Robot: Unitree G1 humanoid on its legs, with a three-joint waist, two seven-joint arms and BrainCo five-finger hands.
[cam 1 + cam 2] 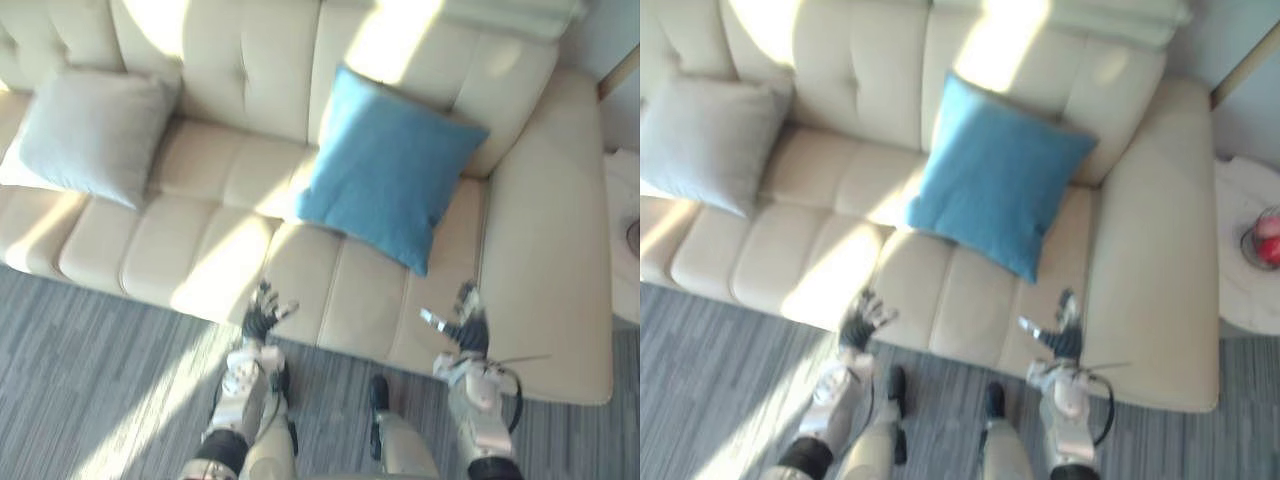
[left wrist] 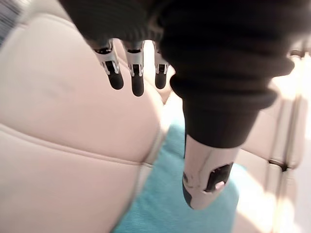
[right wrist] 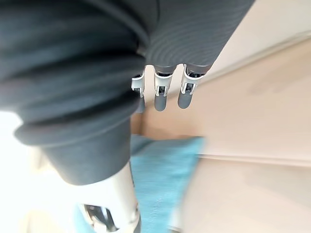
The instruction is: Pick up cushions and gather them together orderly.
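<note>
A grey cushion (image 1: 90,135) leans at the left end of the cream sofa (image 1: 250,110). The left hand (image 1: 262,318) hovers over the seat's front edge, fingers released and holding nothing. A blue cushion (image 1: 385,170) rests tilted against the backrest, well apart from the grey one. The right hand (image 1: 465,328), likewise released and empty, hovers near its lower corner.

Blue cushion (image 1: 388,170), grey cushion (image 1: 92,133), cream sofa (image 1: 545,260)

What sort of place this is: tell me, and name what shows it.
Probably a living room: a cream tufted sofa carrying a blue cushion and a grey cushion, over grey carpet.
</note>
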